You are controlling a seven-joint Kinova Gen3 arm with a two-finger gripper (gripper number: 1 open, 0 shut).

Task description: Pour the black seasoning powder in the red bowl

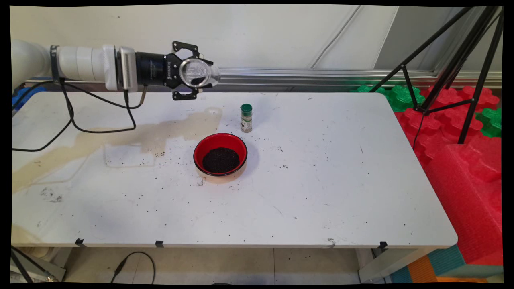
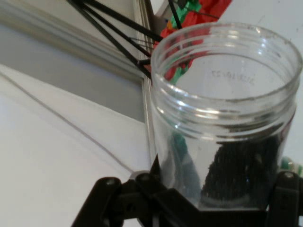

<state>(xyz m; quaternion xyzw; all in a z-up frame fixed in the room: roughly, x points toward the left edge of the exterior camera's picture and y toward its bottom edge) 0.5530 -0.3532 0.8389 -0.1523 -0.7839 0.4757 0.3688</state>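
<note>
- Overhead, the black two-finger tool [image 1: 192,72] is clamped on a clear, wide-mouthed plastic jar [image 1: 197,73], held on its side well above the far left part of the white table [image 1: 321,192], with its open mouth turned toward the camera.
- Inside the jar a small heap of black grains [image 2: 241,165] lies against the lower wall; most of the jar looks empty, so it is probably light.
- Its wall is thin, smooth and see-through in the hand view, so I judge it slippery and liable to flex if squeezed hard; the fingers grip it around the body below the threaded neck [image 2: 222,101], which seems the stiffest sensible hold.
- Below and slightly right, a red bowl with a black rim [image 1: 220,154] sits near the table's middle, holding a mound of the same black grains.
- Just beyond the bowl, on its far right, stands 1 small spice bottle with a green cap [image 1: 246,118], upright and apart from the bowl.
- Loose black specks [image 1: 158,153] are scattered over the table around the bowl, and the arm's pale brownish shadow [image 1: 120,138] runs across the left side.
</note>
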